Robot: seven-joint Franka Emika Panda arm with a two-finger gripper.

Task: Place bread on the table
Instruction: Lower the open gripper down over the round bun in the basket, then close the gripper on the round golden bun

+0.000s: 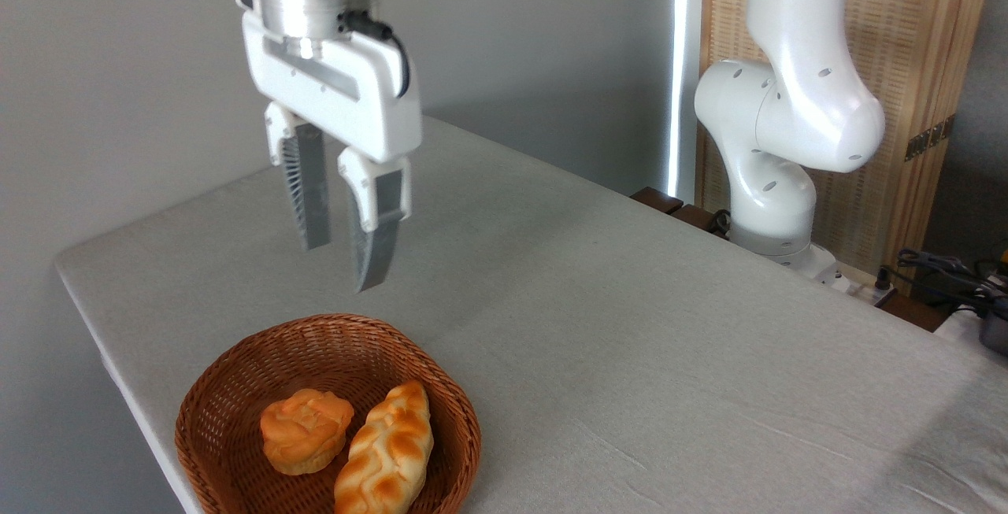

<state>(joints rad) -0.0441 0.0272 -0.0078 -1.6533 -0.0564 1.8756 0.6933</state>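
At the left, the table [630,325] begins with a rounded corner, and its light grey cover looks like soft cloth with small wrinkles. On this part stands a round wicker basket [228,388], brown and tightly woven, with a shallow bowl shape. Inside it lies the bread [305,429] that I must move: a small round bun, orange-brown, with a knotted, swirled top and a smooth baked skin. Just beside it on the right, nearly touching, lies a braided loaf [387,451], longer and paler, with browned ridges; this one is not my target. Above the back edge of the basket hangs my gripper [342,262], empty, its two fingers parted by a wide gap. The fingers are grey and ribbed on the inner side, and the body is white plastic under a shiny metal ring. So I judge that the task is at its beginning: nothing is grasped, and the bun is not yet on the cloth. I think I must come down over the bun, lift it and place it on the free cloth. Farther right my white arm base [776,207] stands at the table's far edge, before a wooden screen [929,49].
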